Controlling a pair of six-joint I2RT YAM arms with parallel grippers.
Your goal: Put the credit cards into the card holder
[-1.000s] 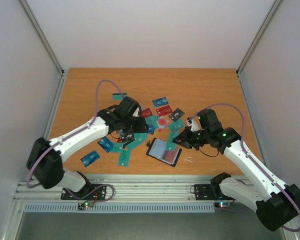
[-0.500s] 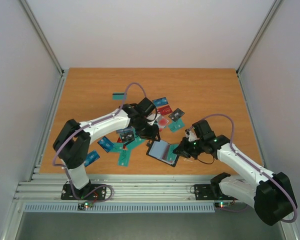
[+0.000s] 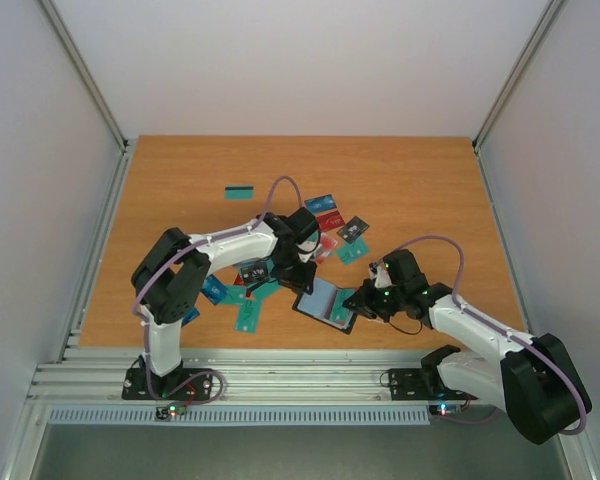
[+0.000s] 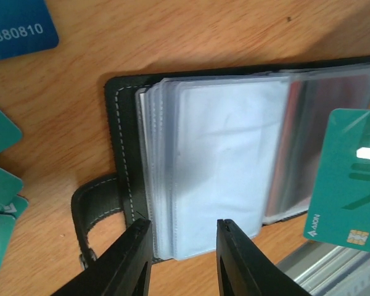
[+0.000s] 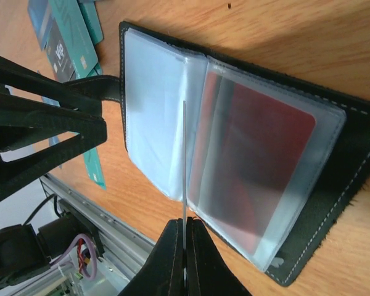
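The card holder (image 3: 323, 303) lies open on the table, its clear sleeves fanned, with a red card in the right sleeves (image 5: 259, 154). My left gripper (image 3: 302, 280) is open and empty, its fingertips low over the holder's left edge by the strap (image 4: 184, 233). My right gripper (image 3: 364, 299) is shut on a teal credit card (image 4: 350, 185), held on edge over the middle of the sleeves; that card shows edge-on in the right wrist view (image 5: 184, 160). More credit cards lie scattered behind and left of the holder, such as a red one (image 3: 327, 221) and a teal one (image 3: 248, 316).
A lone teal card (image 3: 240, 191) lies further back left. A blue card (image 4: 18, 28) lies near the holder's far left corner. The metal rail (image 3: 280, 375) runs just in front of the holder. The left gripper's black fingers (image 5: 43, 123) sit close to my right gripper.
My left gripper has swung right from the card pile to the holder's left edge. My right gripper has come down with the teal card, over the open sleeves.
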